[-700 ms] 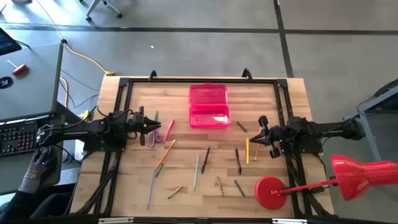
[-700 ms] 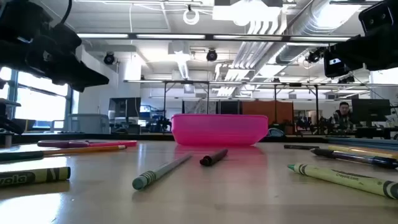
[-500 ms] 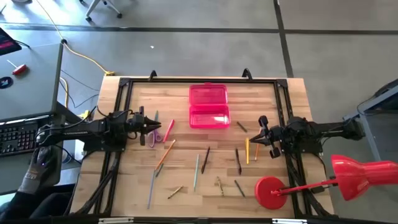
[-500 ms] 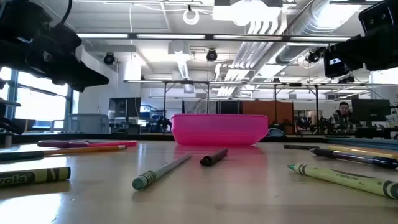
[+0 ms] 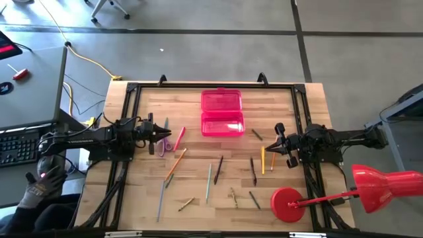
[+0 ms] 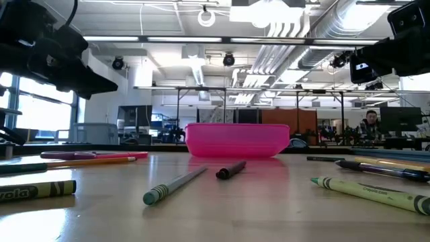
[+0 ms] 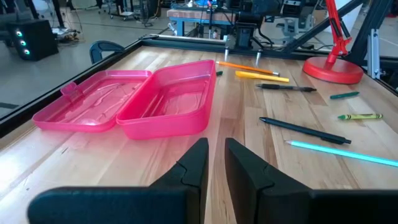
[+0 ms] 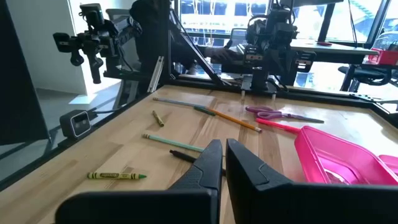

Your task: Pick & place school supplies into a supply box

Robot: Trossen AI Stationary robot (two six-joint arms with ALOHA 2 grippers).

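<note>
The supply box is a pink case lying open at the table's far middle, its lid flat on the far side. School supplies lie scattered on the wood: purple scissors, a pink pencil, an orange pencil, a grey pencil, dark pens and a yellow pencil. My left gripper hovers above the scissors at the left, fingers a little apart, nothing between them. My right gripper hovers at the right, shut, clear of everything.
A red lamp with a round base stands at the near right corner. A black frame rail runs around the table. A person's gloved hand shows beside the table's left edge. Bare wood lies between the box and the pencils.
</note>
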